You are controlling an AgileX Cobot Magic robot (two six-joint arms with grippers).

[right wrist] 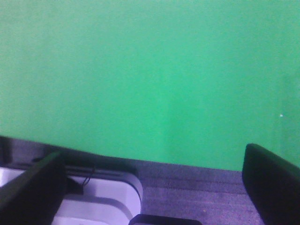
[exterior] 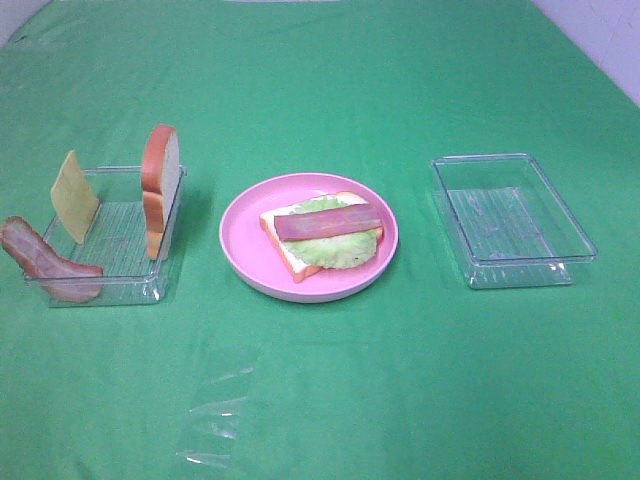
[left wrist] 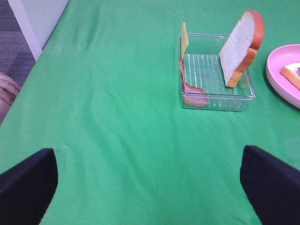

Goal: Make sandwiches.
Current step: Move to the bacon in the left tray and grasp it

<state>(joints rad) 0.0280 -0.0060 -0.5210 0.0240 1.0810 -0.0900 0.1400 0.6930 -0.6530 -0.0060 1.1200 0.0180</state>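
Note:
On the pink plate (exterior: 245, 245) in the middle lies a half-built sandwich: a bread slice (exterior: 288, 256), a lettuce leaf (exterior: 340, 250) on it, and a bacon strip (exterior: 328, 222) on top. The clear left tray (exterior: 120, 290) holds an upright bread slice (exterior: 160, 185), a leaning cheese square (exterior: 74, 196) and a bacon strip (exterior: 45, 262). The exterior view shows neither gripper. My left gripper (left wrist: 150, 187) is open above bare cloth, well short of the tray (left wrist: 213, 101) with its bread (left wrist: 241, 47), cheese (left wrist: 184, 37) and bacon (left wrist: 192, 93). My right gripper (right wrist: 154, 183) is open over the cloth's edge, holding nothing.
An empty clear tray (exterior: 520, 275) stands right of the plate. A crumpled clear film (exterior: 215, 420) lies on the green cloth near the front. In the left wrist view the plate's rim (left wrist: 281, 77) shows beside the tray, and a person's hand (left wrist: 7, 89) at the table's side.

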